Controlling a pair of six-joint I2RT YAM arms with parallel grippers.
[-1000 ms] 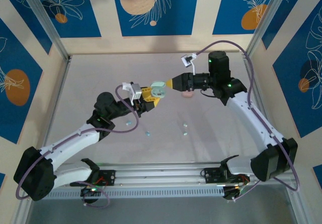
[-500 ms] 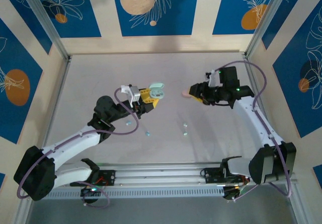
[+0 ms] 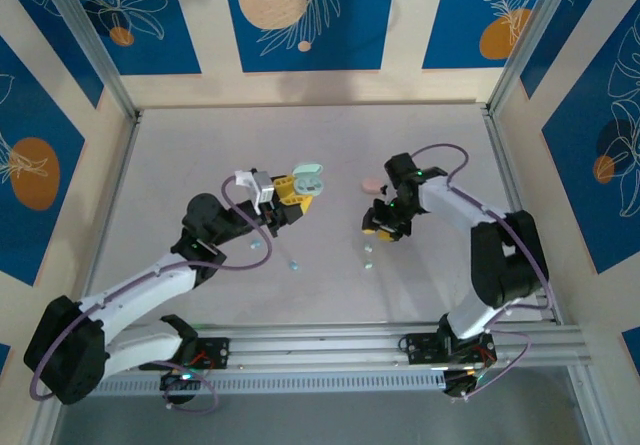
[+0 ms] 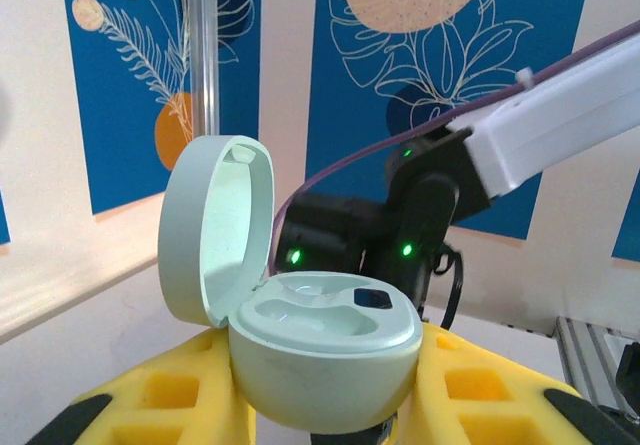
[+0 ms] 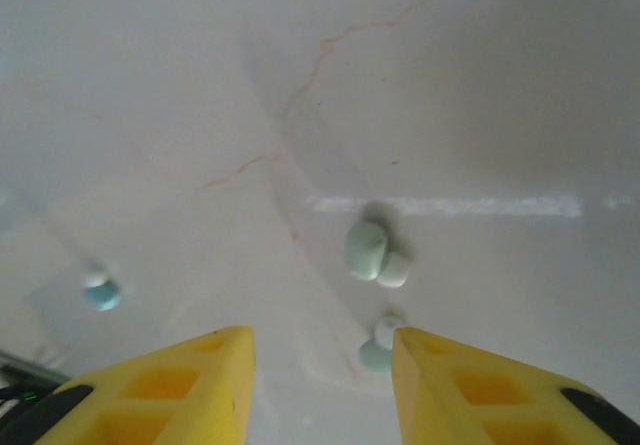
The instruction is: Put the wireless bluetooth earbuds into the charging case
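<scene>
Tabletop (image 3: 200,145) beneath right gripper (image 3: 383,228), arm (image 3: 450,201) folded

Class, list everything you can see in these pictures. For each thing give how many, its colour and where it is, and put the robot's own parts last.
mint case: one, pale mint green, lid open, held above the table
pink case: one, pink, on the table beyond the right gripper
mint-white earbuds: two, mint and white, on the table just ahead of the right gripper
pale blue earbuds: two, pale blue, on the table near the left arm
table: one, pale grey
wall panels: several, blue and cream with a leaf pattern, around the table
left gripper: one, yellow, shut on the mint case
right gripper: one, yellow, open, low over the table
arms: two, white and black, at the near edge
</scene>
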